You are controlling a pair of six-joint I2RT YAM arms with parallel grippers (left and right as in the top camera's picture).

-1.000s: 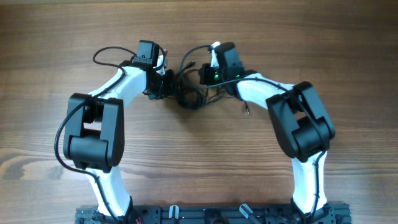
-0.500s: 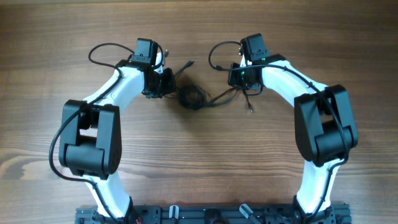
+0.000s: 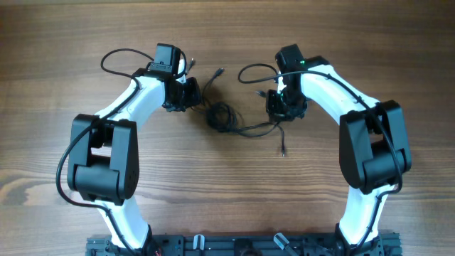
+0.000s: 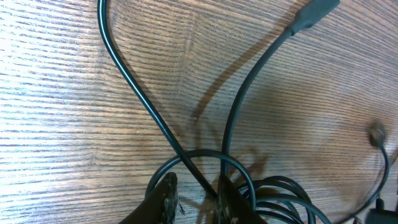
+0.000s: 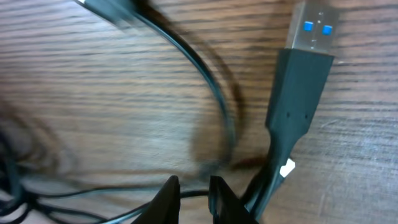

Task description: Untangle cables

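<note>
**Overhead view, near to far.** A small plug (image 3: pixel 283 151) on a thin black lead lies loose on the wooden table (image 3: pixel 227 203), at about 5 o'clock from the bunch. The cables (image 3: pixel 222 116) form a dark knot of thin black loops between the two arms. One strand leaves the knot toward 3 o'clock and reaches the right gripper (image 3: pixel 284 107). Another climbs toward 12 o'clock and ends in a second plug (image 3: pixel 218 72). The left gripper (image 3: pixel 190 96) stands just beside the knot, at about 10 o'clock.

**Left wrist view.** The left fingertips (image 4: pixel 163 200) stand narrowly apart. One strand crosses the gap on a diagonal (the gap is wider than the cord, so nothing is pinched). Coiled loops lie at 5 o'clock. Beyond, two strands part toward 11 and 1 o'clock.

**Right wrist view.** The right fingertips (image 5: pixel 166 194) also show a narrow gap, clamped on nothing, and a thin strand passes just by them. At 1 o'clock lies a USB plug (image 5: pixel 300 99), black-bodied with a silver, blue-marked shell. Farther strands are blurred.
</note>
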